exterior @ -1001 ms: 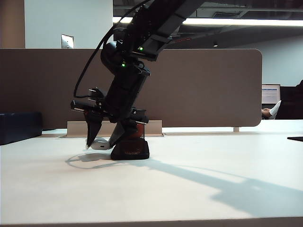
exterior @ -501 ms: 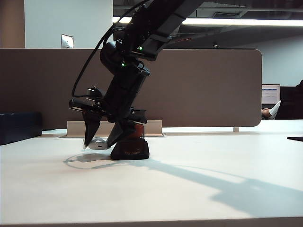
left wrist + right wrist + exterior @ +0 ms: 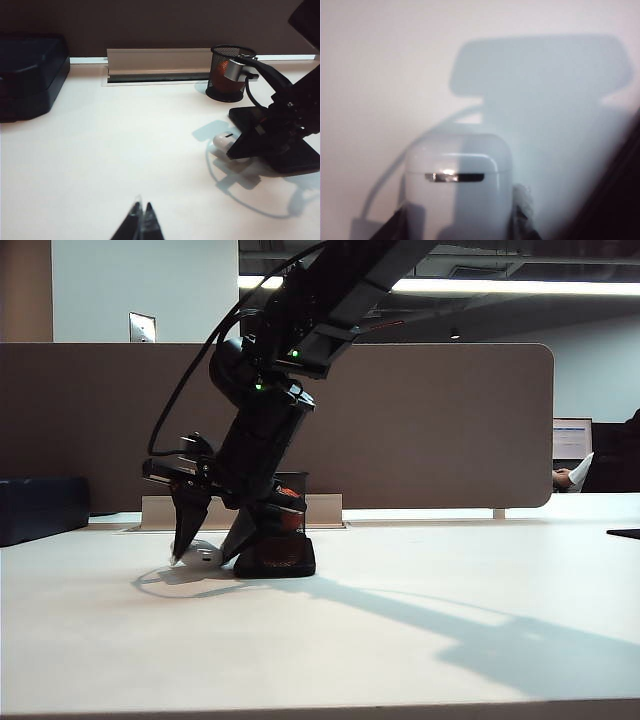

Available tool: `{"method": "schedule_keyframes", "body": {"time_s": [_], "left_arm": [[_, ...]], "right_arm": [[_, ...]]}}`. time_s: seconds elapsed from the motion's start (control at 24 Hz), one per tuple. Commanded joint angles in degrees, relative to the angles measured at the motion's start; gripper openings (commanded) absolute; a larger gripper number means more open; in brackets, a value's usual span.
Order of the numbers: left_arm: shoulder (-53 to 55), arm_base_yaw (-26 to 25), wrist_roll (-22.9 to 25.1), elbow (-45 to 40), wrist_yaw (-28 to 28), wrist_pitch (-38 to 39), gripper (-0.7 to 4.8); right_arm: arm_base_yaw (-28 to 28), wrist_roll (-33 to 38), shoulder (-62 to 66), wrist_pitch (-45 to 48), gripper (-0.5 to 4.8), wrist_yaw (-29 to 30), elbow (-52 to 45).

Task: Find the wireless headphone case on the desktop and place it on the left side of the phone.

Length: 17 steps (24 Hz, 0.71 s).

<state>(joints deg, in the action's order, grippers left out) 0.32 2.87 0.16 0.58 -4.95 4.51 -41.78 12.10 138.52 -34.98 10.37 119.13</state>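
The white wireless headphone case (image 3: 457, 192) sits between the fingers of my right gripper (image 3: 457, 231), which is shut on it. In the exterior view that gripper (image 3: 203, 558) reaches across to the left and points down, holding the case (image 3: 203, 554) at or just above the desktop (image 3: 420, 650). The black phone (image 3: 278, 562) lies flat immediately right of the case. From the left wrist view the case (image 3: 223, 141) is beside the phone (image 3: 295, 159). My left gripper (image 3: 141, 209) is shut and empty, far from both.
A black mesh cup with an orange ball (image 3: 227, 74) stands behind the phone. A dark blue box (image 3: 27, 75) sits at the far left by the brown partition (image 3: 430, 420). A silver cable tray (image 3: 155, 62) runs along the back edge.
The right gripper has sunk a little and shifted slightly left with the case, bringing it down to the desktop beside the phone. The left gripper has not moved.
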Motion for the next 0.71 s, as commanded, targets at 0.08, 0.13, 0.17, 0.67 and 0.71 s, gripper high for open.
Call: {"method": "schedule_keyframes", "body": {"time_s": [0.08, 0.13, 0.17, 0.67, 0.71], "left_arm": [[0.0, -0.1, -0.2, 0.1, -0.2, -0.7, -0.05], [0.0, -0.1, -0.2, 0.1, -0.2, -0.7, -0.05], [0.0, -0.1, -0.2, 0.1, -0.2, -0.7, -0.05], [0.0, -0.1, -0.2, 0.1, -0.2, -0.7, -0.05], [0.0, -0.1, -0.2, 0.1, -0.2, -0.7, -0.05]], "right_arm": [[-0.2, -0.1, -0.2, 0.3, 2.74, 0.3, 0.4], [-0.2, -0.1, -0.3, 0.3, 2.74, 0.3, 0.4], [-0.2, -0.1, -0.3, 0.3, 2.74, 0.3, 0.4], [0.9, -2.3, -0.4, -3.4, 3.03, -0.3, 9.8], [1.6, -3.4, -0.4, -4.9, 2.85, -0.3, 11.6]]}}
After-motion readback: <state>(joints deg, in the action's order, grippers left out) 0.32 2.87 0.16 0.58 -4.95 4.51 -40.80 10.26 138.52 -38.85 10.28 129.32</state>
